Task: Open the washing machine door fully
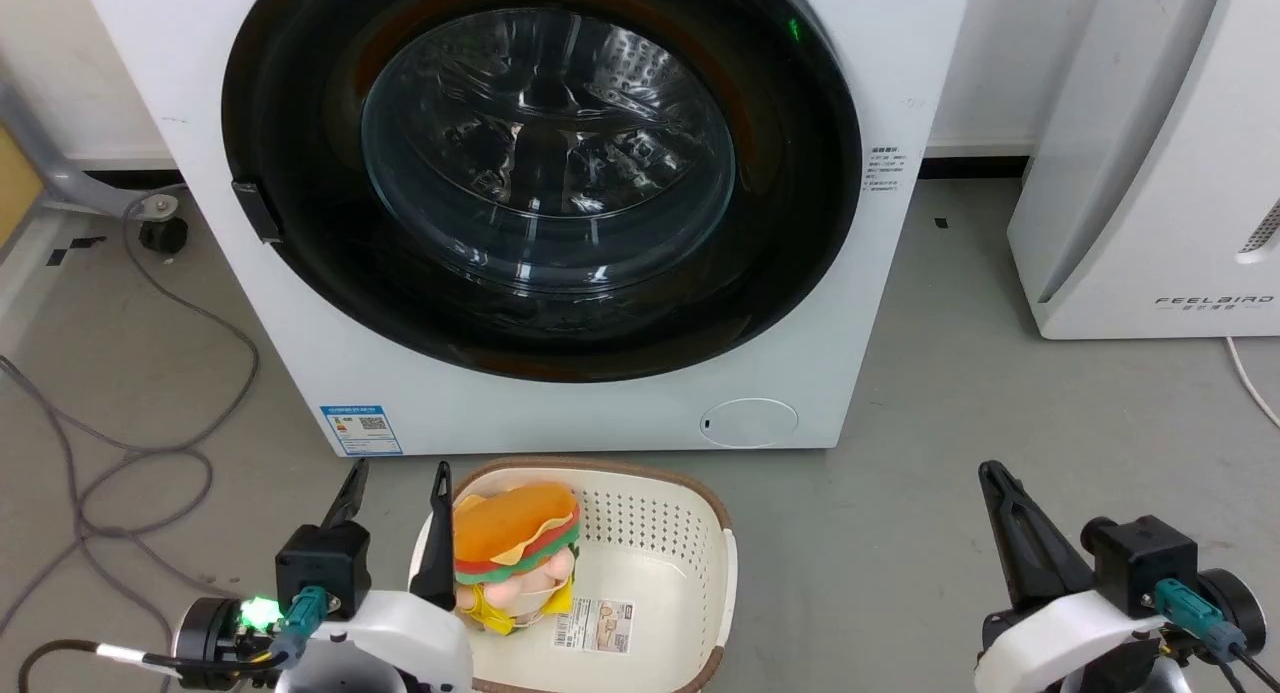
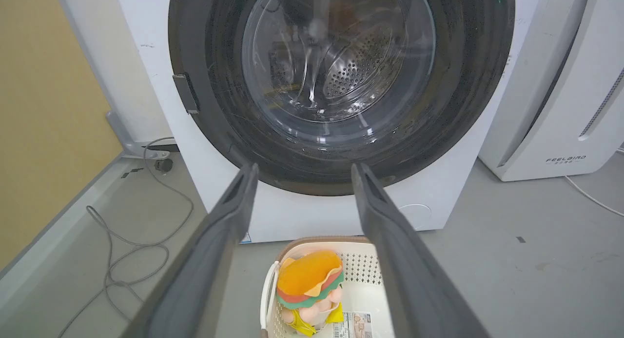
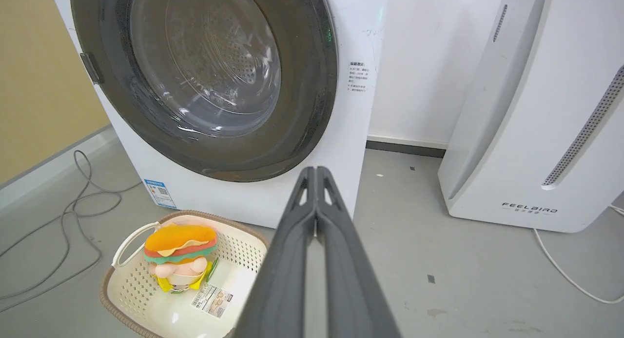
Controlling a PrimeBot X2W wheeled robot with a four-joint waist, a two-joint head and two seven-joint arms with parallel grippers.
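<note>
The washing machine door (image 1: 545, 173) sits shut against the front of the washing machine (image 1: 900, 63), while low before it the left gripper (image 1: 400, 470) has its fingers spread apart and the right gripper (image 3: 316, 171) has its fingers pressed together.

A burger plush toy (image 1: 515, 548) sits in a cream basket (image 1: 660, 518), with a white FEELBIRD appliance (image 1: 1150, 173) well apart.

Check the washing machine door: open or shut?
Shut. The door lies flush against the washing machine front; no gap shows around its rim.
</note>
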